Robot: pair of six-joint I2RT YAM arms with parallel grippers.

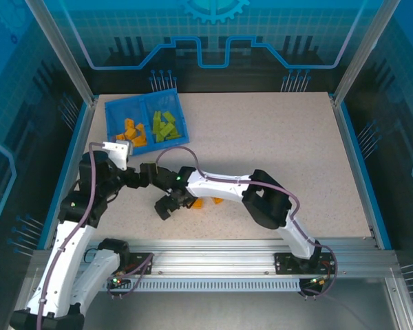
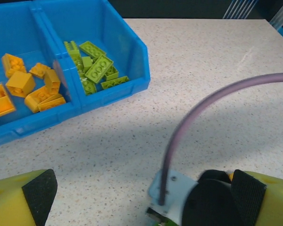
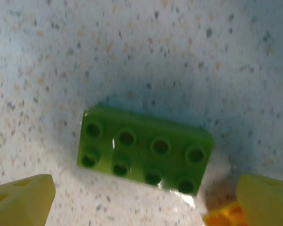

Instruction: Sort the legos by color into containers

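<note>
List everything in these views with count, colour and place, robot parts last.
tray: one, blue, two compartments, far-left part of the table
orange bricks: about seven, tray's left compartment
green bricks: about eight, light green, tray's right compartment
loose green brick: one, on the table between the right claw's fingers, not gripped
loose orange brick: at least one, on the table beside the green one
table: one, speckled beige
cables: two, lilac, one along each arm
left arm: black and white
right arm: black and white
left claw: yellow, open, empty
right claw: yellow, open
</note>
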